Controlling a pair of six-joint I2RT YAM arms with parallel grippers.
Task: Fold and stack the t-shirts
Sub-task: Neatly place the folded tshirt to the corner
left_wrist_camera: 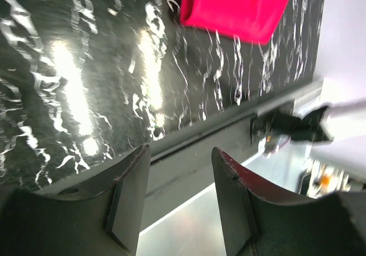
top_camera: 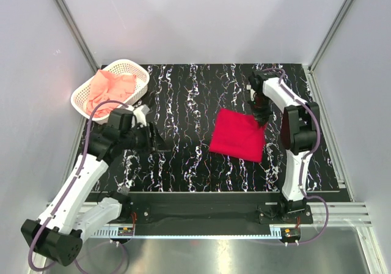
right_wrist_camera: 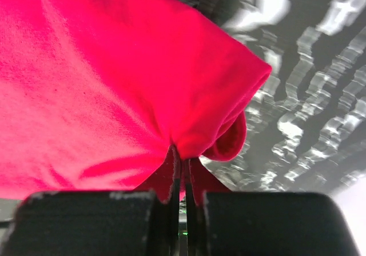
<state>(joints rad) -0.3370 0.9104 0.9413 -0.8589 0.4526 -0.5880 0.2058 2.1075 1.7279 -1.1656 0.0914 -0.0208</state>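
The crimson red t-shirt (top_camera: 238, 134) lies folded into a rough square on the black marbled table, right of centre. It also shows in the left wrist view (left_wrist_camera: 234, 4) and fills the right wrist view (right_wrist_camera: 114, 79). My right gripper (top_camera: 261, 118) is shut on the shirt's far right edge, pinching a fold of cloth (right_wrist_camera: 182, 156). The pale salmon-pink t-shirt (top_camera: 110, 90) lies crumpled in the white lattice basket (top_camera: 139, 67) at the far left. My left gripper (top_camera: 156, 139) is open and empty over the table's left part, apart from both shirts.
The basket stands at the table's far left corner. A metal rail (top_camera: 201, 213) runs along the near edge between the arm bases. Grey walls enclose the table on three sides.
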